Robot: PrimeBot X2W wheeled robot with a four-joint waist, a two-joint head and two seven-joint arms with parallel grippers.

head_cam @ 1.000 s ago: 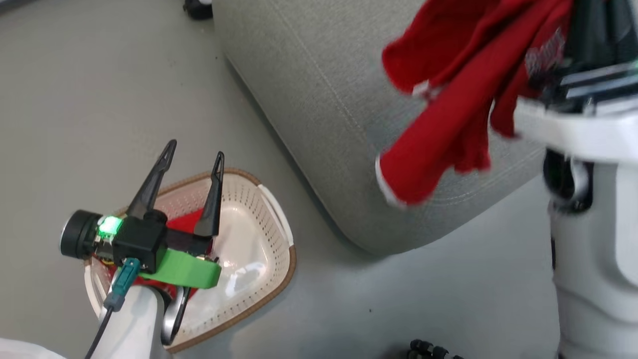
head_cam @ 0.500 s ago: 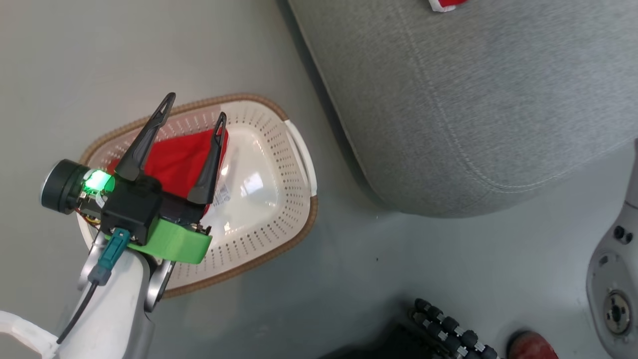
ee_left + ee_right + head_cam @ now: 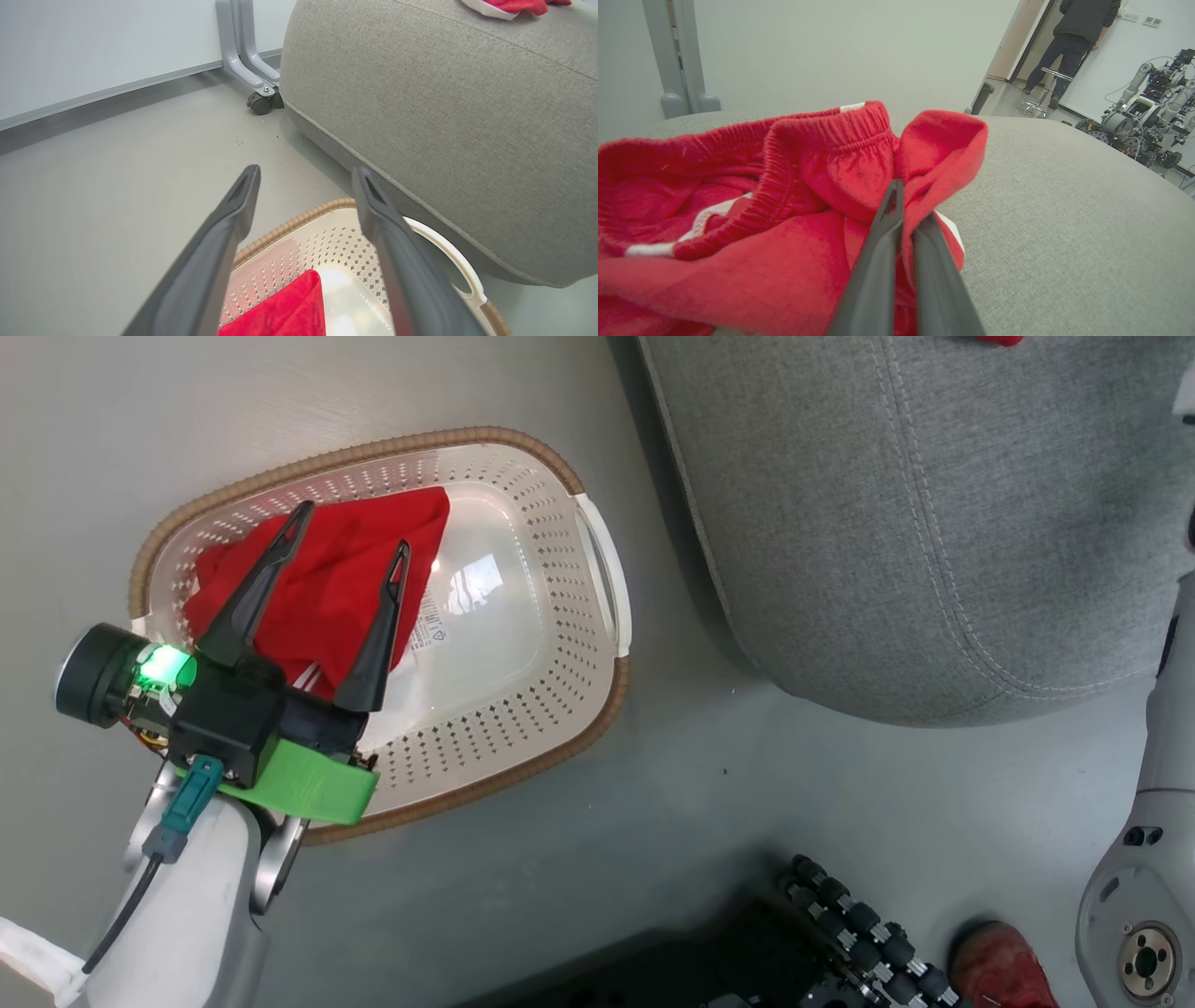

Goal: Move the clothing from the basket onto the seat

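The robot's left gripper (image 3: 353, 529) hangs above the basket (image 3: 523, 709) with its jaws spread wide and nothing between them. Below it, one red garment (image 3: 336, 569) lies bunched against the basket's left end, leaving the right half of the bottom bare. To the right, the grey seat (image 3: 934, 523) now carries the other red garment (image 3: 738, 210), a piece with an elastic waistband and white trim. A second ago it dangled in the air over the cushion. It has since come down onto the seat's top, well in from the rounded corner nearest the basket, while the head camera swung down toward the basket. The right gripper (image 3: 909, 200) still has its jaws closed tight on a fold of that cloth. By the look of it, the first piece is delivered but not yet let go. The piece in the basket is untouched, with the open left gripper well placed to take it.
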